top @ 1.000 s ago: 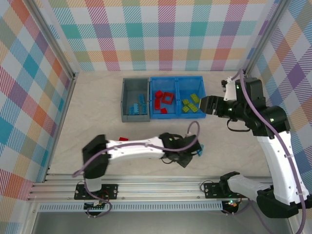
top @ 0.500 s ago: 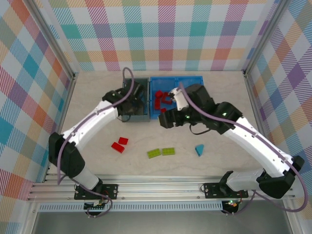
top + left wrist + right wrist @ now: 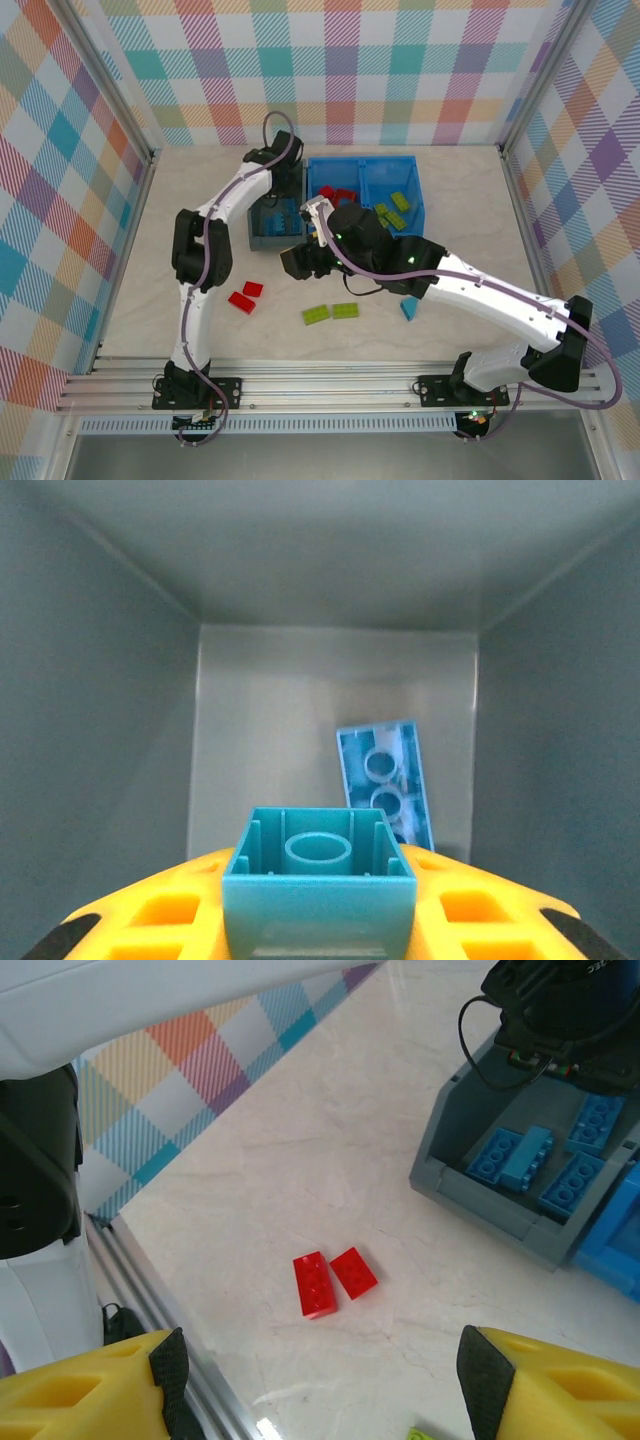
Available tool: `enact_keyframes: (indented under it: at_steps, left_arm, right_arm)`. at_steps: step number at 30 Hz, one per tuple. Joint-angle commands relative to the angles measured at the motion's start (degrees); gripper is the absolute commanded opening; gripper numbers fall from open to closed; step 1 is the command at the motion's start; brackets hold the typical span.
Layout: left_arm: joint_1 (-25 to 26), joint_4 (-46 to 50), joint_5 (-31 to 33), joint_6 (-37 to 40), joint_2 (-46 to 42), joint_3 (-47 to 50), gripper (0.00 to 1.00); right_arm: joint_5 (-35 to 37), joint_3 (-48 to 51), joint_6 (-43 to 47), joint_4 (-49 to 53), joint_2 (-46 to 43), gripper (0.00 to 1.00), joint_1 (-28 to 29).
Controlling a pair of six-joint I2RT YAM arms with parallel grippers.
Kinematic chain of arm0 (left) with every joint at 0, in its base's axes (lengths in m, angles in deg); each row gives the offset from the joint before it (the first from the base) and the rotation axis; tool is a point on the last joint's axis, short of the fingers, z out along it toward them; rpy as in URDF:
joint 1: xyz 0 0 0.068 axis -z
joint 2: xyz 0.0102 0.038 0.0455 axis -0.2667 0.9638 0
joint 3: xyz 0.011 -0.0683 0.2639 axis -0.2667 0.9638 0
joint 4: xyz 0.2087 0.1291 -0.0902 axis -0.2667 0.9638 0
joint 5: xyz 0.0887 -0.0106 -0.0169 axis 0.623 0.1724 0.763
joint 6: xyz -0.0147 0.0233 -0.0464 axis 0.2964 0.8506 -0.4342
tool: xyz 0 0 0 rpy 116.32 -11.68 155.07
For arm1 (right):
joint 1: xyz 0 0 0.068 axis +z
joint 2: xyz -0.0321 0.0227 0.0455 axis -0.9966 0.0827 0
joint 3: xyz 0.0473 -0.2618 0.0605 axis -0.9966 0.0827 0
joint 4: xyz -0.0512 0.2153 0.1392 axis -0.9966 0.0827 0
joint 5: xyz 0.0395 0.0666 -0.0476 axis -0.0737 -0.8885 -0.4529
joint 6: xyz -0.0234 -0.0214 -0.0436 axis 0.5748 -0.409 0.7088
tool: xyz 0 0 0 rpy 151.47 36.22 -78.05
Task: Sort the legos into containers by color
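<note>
My left gripper (image 3: 318, 895) hangs inside the grey bin (image 3: 100, 730), shut on a light blue brick (image 3: 318, 865) held underside up. Another blue brick (image 3: 385, 780) lies on the bin floor beyond it. From above, the left gripper (image 3: 272, 172) is over the far end of the grey bin (image 3: 256, 228). My right gripper (image 3: 297, 262) hovers open just in front of that bin. In the right wrist view two red bricks (image 3: 327, 1278) lie on the table ahead of the open right gripper (image 3: 322, 1390). Two lime bricks (image 3: 331, 313) and a blue wedge (image 3: 409, 308) lie on the table.
The blue two-part bin (image 3: 412, 170) stands right of the grey one, red bricks in its left half and lime ones in its right. Several blue bricks (image 3: 530, 1160) lie in the grey bin. A metal rail (image 3: 320, 378) runs along the near table edge.
The left arm has reached further back over the grey bin's far end. The right arm has swung left and nearer, from beside the blue bin to in front of the grey bin.
</note>
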Motion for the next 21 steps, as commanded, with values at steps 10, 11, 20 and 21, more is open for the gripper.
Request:
enact_keyframes:
  at_steps: [10,11,20,21]
  left_arm:
    - [-0.99,4.08,2.10,-2.89,4.37,-4.21,0.41]
    - [-0.99,4.22,1.88,-2.95,4.03,-4.21,0.48]
    - [-0.92,3.39,-1.15,-3.65,-2.26,-1.88,0.58]
    - [-0.90,3.09,-1.54,-3.76,-3.39,-1.53,0.57]
  right_arm:
    - [2.34,2.32,-1.94,-1.93,-1.51,0.74,0.28]
    - [2.51,2.41,-1.98,-1.64,-1.52,0.74,0.25]
    - [4.40,6.22,-3.90,0.30,-3.79,0.75,-0.06]
    - [4.62,6.85,-4.23,0.46,-4.17,0.75,-0.17]
